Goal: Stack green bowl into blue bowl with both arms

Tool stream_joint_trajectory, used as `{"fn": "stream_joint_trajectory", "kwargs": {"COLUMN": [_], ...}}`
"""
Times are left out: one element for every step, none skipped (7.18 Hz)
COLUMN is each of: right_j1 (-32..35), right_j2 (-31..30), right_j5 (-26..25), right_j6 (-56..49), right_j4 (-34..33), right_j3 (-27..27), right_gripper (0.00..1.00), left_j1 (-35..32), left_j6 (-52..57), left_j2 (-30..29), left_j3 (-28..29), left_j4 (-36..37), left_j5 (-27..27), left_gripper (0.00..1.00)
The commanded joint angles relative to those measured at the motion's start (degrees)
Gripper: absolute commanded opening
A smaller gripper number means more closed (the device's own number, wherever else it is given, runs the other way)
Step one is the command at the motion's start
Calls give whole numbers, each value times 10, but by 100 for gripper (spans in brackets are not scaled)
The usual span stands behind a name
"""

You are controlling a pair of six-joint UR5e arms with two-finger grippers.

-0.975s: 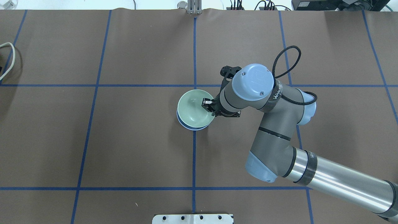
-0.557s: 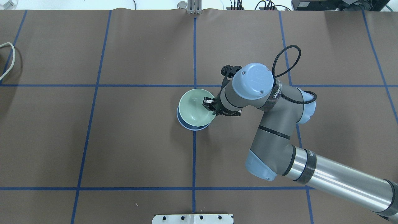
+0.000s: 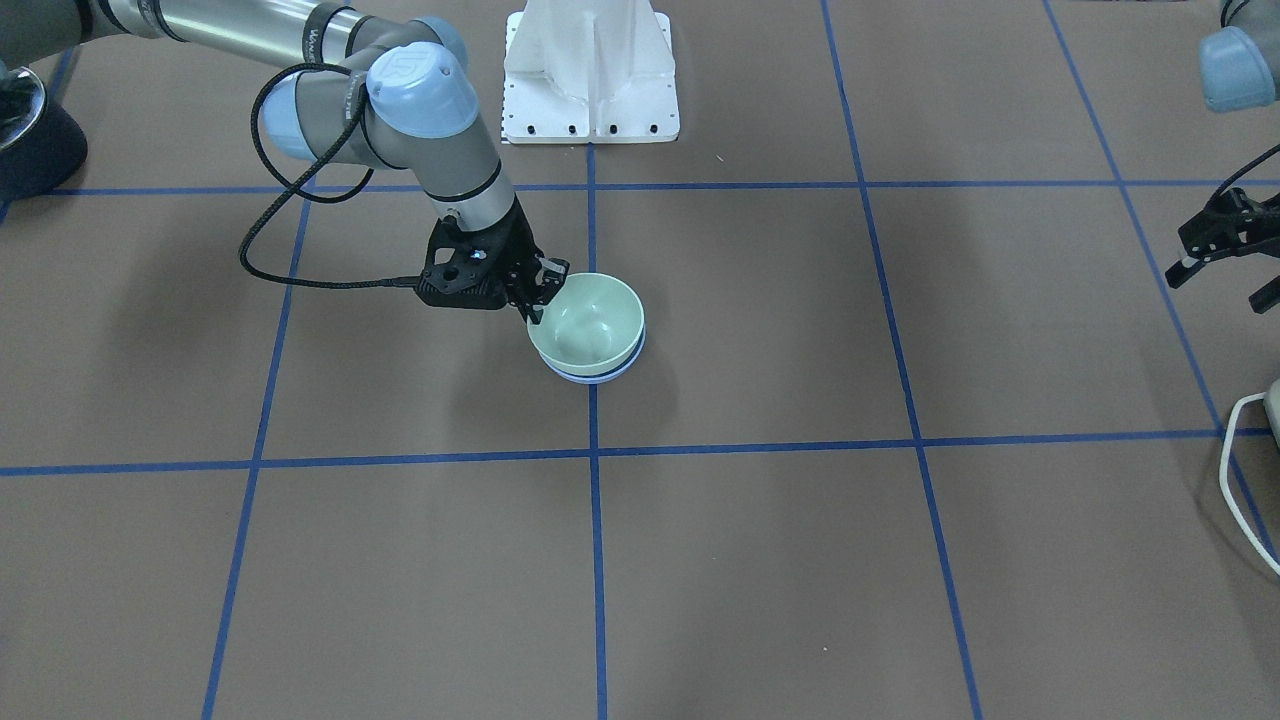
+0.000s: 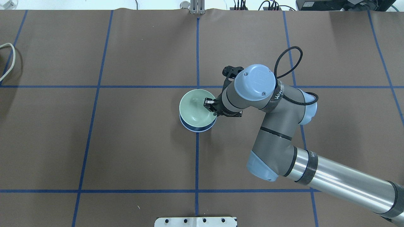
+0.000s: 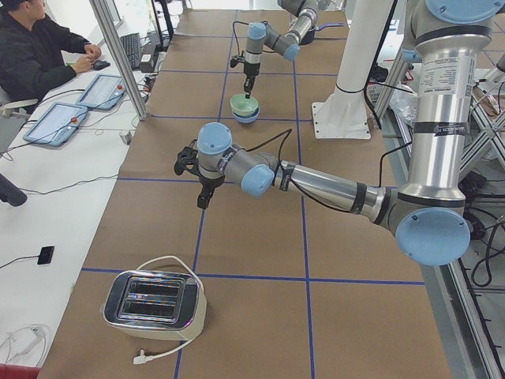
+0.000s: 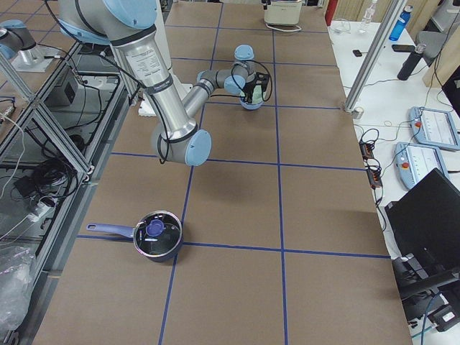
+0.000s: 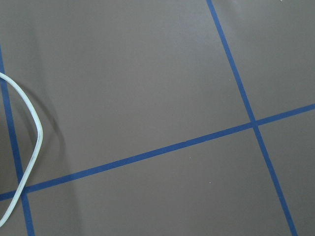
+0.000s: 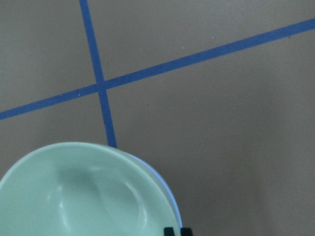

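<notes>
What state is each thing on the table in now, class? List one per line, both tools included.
green bowl: upright, nested in the blue bowl, rim pinched by the right tool.
blue bowl: upright on the table, under the green bowl.
right tool: shut on the green bowl's rim.
left tool: open, empty, away from the bowls.
pot: covered.
toaster: upright, empty.

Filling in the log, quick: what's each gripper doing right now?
Left gripper: open, empty.
Right gripper: shut on the green bowl rim.
</notes>
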Motion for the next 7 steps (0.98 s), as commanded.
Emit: {"fn": "stream_joint_trajectory", "kwargs": {"right_j1": [0, 0, 0, 0, 1, 0, 1], "right_j2": [1, 1, 6, 6, 6, 5, 1], "right_j5": [1, 1, 1, 7, 8, 5, 8], "right_j6": [2, 4, 2, 0, -1, 0, -2], "right_j4": [18, 18, 19, 21, 21, 22, 22], "right_j3": [-12, -11, -11, -10, -8, -8, -4], "right_gripper": [0, 0, 0, 0, 0, 95, 100], "left_j1": [0, 0, 0, 0, 0, 1, 1], "left_j6": [0, 0, 0, 0, 0, 0, 0], "left_j2": [1, 0, 1, 0, 0, 0, 1], "left_j3": [0, 1, 1, 1, 1, 1, 1], "left_j4": [0, 0, 0, 0, 0, 0, 0], "left_j5": [0, 0, 0, 0, 0, 0, 0], "left_gripper": [97, 97, 97, 97, 97, 97, 97]}}
